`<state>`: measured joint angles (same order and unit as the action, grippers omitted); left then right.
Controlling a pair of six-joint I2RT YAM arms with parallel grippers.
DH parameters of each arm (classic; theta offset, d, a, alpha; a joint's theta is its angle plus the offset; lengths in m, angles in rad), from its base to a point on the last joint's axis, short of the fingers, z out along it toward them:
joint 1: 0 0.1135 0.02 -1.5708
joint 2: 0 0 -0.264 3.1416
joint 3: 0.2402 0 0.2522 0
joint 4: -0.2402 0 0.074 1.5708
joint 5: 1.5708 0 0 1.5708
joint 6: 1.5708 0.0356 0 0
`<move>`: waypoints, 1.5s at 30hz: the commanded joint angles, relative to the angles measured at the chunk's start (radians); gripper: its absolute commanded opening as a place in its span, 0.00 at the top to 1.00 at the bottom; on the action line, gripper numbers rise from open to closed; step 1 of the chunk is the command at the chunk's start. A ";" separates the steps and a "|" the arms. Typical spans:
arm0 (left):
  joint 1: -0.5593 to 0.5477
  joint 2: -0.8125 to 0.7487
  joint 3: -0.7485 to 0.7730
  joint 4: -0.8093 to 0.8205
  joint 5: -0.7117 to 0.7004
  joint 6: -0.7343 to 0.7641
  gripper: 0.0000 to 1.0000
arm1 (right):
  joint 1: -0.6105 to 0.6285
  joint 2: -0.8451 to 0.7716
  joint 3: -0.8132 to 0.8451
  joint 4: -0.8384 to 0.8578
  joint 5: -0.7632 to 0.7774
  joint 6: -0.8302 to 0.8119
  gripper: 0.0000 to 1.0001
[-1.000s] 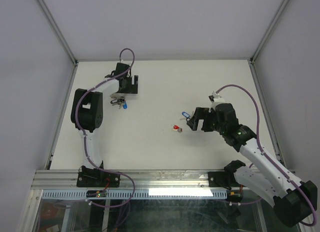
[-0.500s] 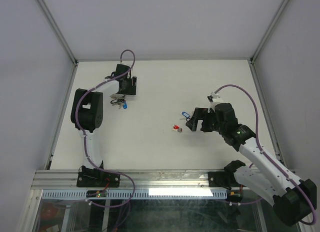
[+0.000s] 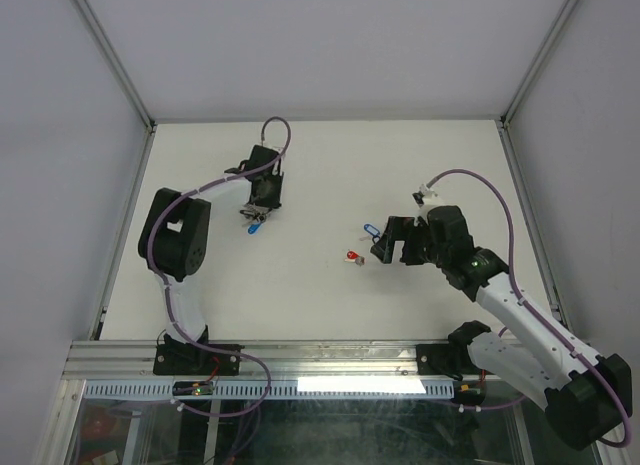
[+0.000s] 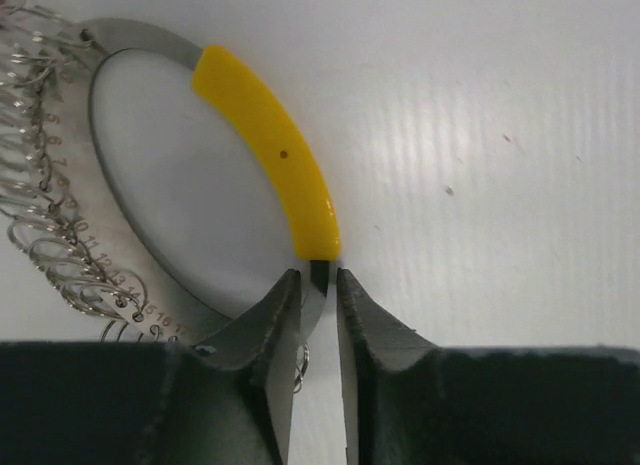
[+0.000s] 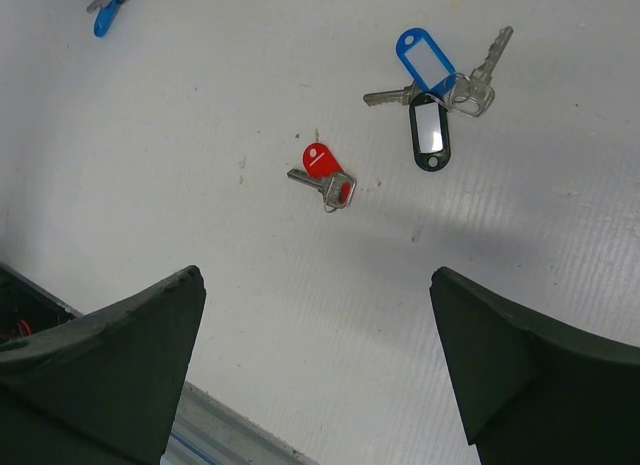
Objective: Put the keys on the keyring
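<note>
The left fingers (image 4: 262,335) are closed on the keyring (image 4: 265,145), pinching its thin silver band right at the lower end of the yellow section, at 4 o'clock on the hoop in the left wrist view. A row of small numbered loops (image 4: 45,225) runs along the hoop from 7 to 11 o'clock. In the top view the held ring sits at 10 o'clock from the centre of the table (image 3: 320,165), with a blue tag (image 3: 255,226) hanging below it. The right fingers (image 5: 120,355) are spread wide, gripping nothing, above the loose keys. The red-tagged key (image 5: 322,175) lies flat and alone. The blue-tagged key (image 5: 422,57) and the black-tagged key (image 5: 430,130) lie at 1 o'clock from it, touching each other; whether they are linked cannot be determined. Probable step: grip the keyring. Hazards: the pinch on the band is narrow, so a push from a key being threaded may rotate or slip the hoop out of alignment. The keys are flat on the table and far smaller than the fingers, so a closing stroke may skid a key sideways or scrape the table instead of lifting. Picking from the touching pair may drag the second key along.
</note>
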<state>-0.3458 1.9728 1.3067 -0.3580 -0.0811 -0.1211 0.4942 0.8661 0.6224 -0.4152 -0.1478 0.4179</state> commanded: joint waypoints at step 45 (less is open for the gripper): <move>-0.317 -0.791 -0.499 0.102 -0.045 -0.353 0.57 | 0.012 0.299 0.093 0.223 -0.161 0.028 0.15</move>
<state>-0.7780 1.2659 0.8791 -0.3111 -0.1967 -0.4366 0.4942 1.0828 0.6056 -0.2653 -0.2298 0.4835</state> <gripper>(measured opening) 0.422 0.874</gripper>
